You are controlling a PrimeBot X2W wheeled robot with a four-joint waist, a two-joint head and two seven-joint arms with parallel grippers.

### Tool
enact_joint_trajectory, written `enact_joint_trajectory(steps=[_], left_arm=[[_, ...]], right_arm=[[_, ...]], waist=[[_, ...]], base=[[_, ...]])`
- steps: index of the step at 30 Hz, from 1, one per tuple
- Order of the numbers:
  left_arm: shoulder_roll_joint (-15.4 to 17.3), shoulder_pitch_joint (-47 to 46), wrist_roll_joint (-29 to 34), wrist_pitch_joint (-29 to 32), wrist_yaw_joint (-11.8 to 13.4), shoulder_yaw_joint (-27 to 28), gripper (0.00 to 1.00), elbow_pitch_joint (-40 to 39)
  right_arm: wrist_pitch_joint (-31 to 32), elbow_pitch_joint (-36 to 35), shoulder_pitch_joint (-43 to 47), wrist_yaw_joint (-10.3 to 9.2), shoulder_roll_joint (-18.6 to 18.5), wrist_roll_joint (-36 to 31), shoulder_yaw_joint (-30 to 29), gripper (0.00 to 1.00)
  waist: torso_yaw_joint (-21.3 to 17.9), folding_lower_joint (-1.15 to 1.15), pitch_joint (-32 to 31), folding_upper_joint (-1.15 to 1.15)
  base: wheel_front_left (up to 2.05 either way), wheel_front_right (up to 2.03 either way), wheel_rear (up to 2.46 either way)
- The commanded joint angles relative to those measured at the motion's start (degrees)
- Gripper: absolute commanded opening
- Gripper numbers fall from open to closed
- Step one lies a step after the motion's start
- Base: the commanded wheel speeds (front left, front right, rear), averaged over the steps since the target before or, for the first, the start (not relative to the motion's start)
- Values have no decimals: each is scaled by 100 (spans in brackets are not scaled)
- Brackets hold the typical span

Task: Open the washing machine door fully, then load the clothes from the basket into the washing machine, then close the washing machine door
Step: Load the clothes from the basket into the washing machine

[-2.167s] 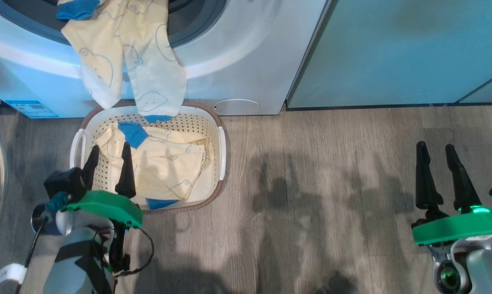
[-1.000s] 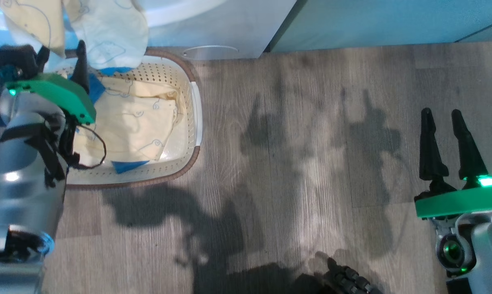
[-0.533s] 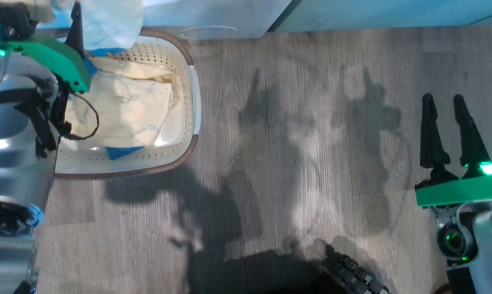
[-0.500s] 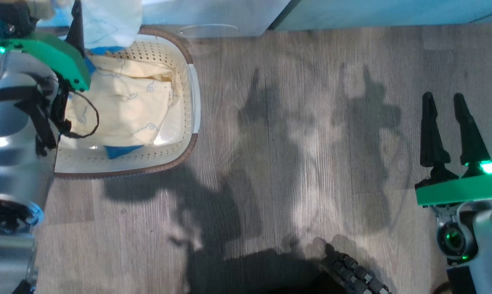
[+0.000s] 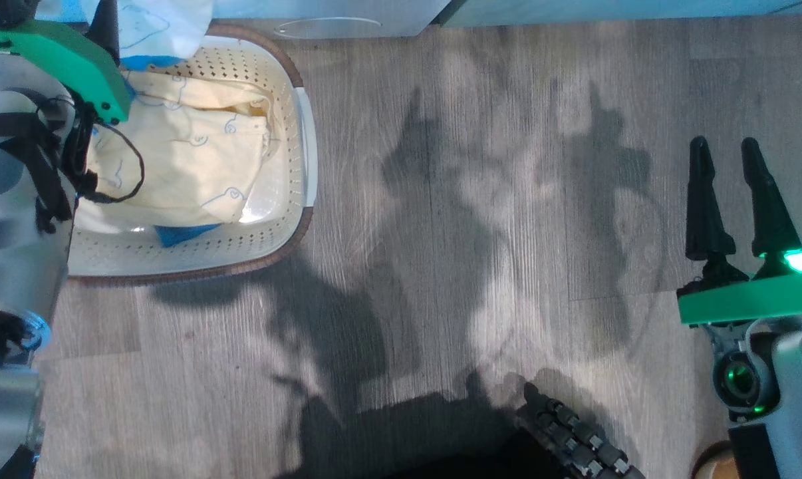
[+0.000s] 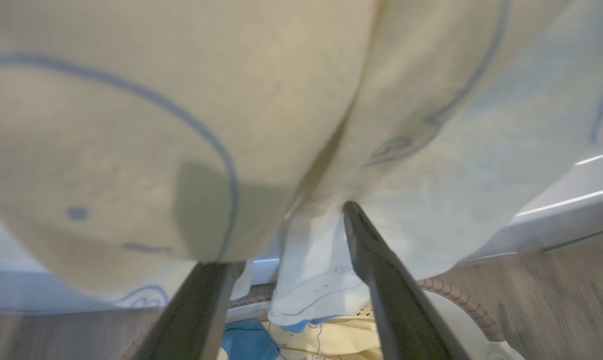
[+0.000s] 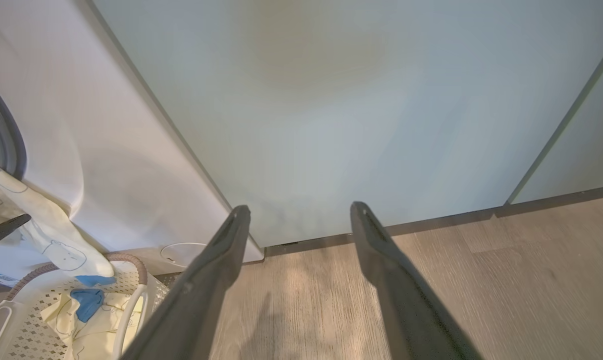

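The left claw [image 6: 286, 232] stands with its two dark fingers apart, raised against a hanging pale yellow garment [image 6: 181, 100] printed with blue bear outlines. In the left wrist view this cloth drapes close before the camera. One fingertip is hidden behind its lower edge, and the other touches a fold where two lobes of the fabric meet. I cannot tell whether any cloth lies between the fingers, but they are not pinched together on it.

The garment spills out of the grey-rimmed opening of the white washing machine [image 7: 106, 150] and hangs down its front. Its blue-trimmed end reaches the back rim of the basket [image 5: 278, 219]. The cream perforated basket stands on the wooden floor [image 5: 474, 233] just in front of the machine, at the upper left of the head view. More yellow clothes [image 5: 181, 153] with blue trim lie loosely folded inside it. The left forearm crosses over the basket's left side.

The right claw [image 5: 724, 143] hovers well apart to the right, above the floor, with its fingers spread and holding nothing. They point toward a pale green cabinet door [image 7: 356, 100] that stands directly beside the washing machine.
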Motion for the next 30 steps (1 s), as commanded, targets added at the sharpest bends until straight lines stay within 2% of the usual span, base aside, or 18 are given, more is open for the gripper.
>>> enact_joint_trajectory(steps=[1, 3, 4, 8, 9, 10, 11, 20, 30], left_arm=[[304, -111, -33, -30, -4, 70, 91, -174], [300, -114, -40, -30, -4, 64, 71, -178], [294, -115, -46, -30, -4, 60, 54, -184], [292, -106, -83, -30, -4, 41, 30, -225], [294, -101, -92, -30, -4, 39, 22, -232], [298, -96, -106, -30, -4, 34, 7, -236], [295, -85, -117, -30, -4, 27, 0, -243], [222, 295, -277, -30, -4, 5, 0, -503], [266, 982, -464, -30, -4, -108, 0, -1353]], right_arm=[[-38, -134, 28, 1, -65, -12, 74, 100], [-38, -129, 28, 1, -58, -15, 73, 100], [-38, -124, 29, 1, -56, -16, 75, 100], [-38, -108, 29, 1, -59, -20, 78, 100], [-38, -105, 31, 1, -64, -21, 79, 100], [-38, -103, 34, 1, -67, -23, 79, 100], [-38, -100, 38, 1, -70, -25, 78, 100], [-38, -61, 144, 1, -86, -34, 80, 100], [-38, -4, 314, 1, -72, -29, 93, 100]], waist=[[0, 0, 0, 0], [4, 0, -1, 0], [8, 0, -4, 0], [16, 0, -32, 0], [18, 0, -43, 0], [18, 0, -54, 0], [21, 0, -70, 0], [71, 0, -382, 0], [158, 0, -870, 0]], base=[[0, 0, 0], [0, 0, 0], [0, 0, 0], [0, 0, 0], [0, 0, 0], [0, 0, 0], [0, 0, 0], [0, 0, 0], [0, 0, 0]])
